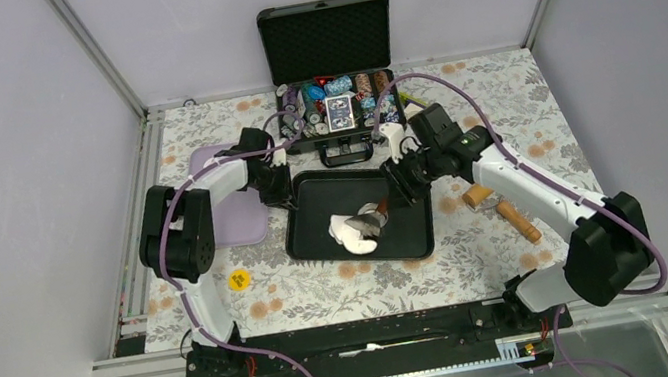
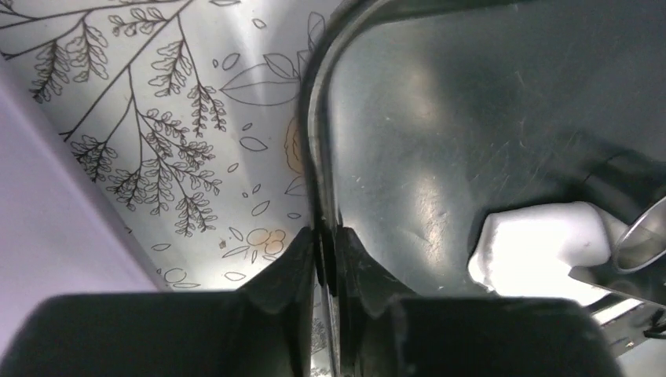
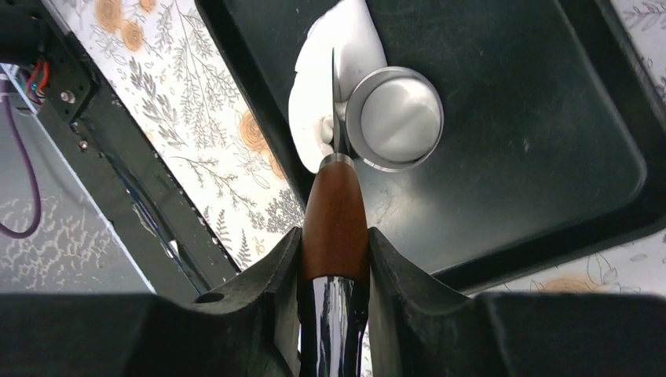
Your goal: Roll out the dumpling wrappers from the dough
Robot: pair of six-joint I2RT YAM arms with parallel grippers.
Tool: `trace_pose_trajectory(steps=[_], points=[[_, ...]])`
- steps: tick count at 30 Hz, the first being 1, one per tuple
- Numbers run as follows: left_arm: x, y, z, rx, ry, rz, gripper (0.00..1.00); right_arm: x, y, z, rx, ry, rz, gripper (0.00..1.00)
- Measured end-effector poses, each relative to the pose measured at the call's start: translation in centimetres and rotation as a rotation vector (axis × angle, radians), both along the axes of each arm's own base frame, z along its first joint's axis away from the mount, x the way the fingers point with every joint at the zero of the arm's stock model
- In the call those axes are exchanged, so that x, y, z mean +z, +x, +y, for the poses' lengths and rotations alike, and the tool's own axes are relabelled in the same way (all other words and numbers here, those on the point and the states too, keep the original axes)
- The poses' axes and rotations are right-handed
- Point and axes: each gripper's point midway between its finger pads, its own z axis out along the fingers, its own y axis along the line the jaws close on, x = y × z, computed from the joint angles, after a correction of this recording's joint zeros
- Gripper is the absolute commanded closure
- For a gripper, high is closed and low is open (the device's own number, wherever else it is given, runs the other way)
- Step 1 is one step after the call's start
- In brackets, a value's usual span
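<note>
My left gripper pinched the tray rim, my right gripper clamped the wooden-handled blade, and the dough just ahead of it looked soft and tacky, best lifted under its edge.

Tray bare left of dough; case behind.

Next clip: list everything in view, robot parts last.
tray: 1, black, table centre
dough: 1 lump, white, in tray
ring cutter: 1, steel, in tray at the dough
knife: 1, wooden handle, blade beside cutter
rolling pin: 1, wooden, right of tray
board: 1, lilac, left of tray
case: 1, black, open, behind tray
disc: 1, yellow, front left
left pincer: black, clamping tray rim
right pincer: black, gripping knife handle
</note>
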Motion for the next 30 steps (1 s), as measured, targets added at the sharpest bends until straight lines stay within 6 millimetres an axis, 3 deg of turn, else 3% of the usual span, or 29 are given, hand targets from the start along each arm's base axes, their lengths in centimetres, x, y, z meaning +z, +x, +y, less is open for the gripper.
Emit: trace_pose_trajectory(steps=[7,21,30], points=[[-0.3,0.4,-0.1,0.035,-0.017,0.011,1.0,-0.3,0.6,2.3,0.001,0.091,0.064,1.0],[-0.3,0.4,0.0,0.065,-0.016,-0.006,1.0,-0.5,4.6,6.3,-0.038,0.208,0.181,1.0],[-0.3,0.4,0.0,0.065,-0.016,-0.008,1.0,0.1,5.1,8.1,-0.032,0.296,0.253,1.0]])
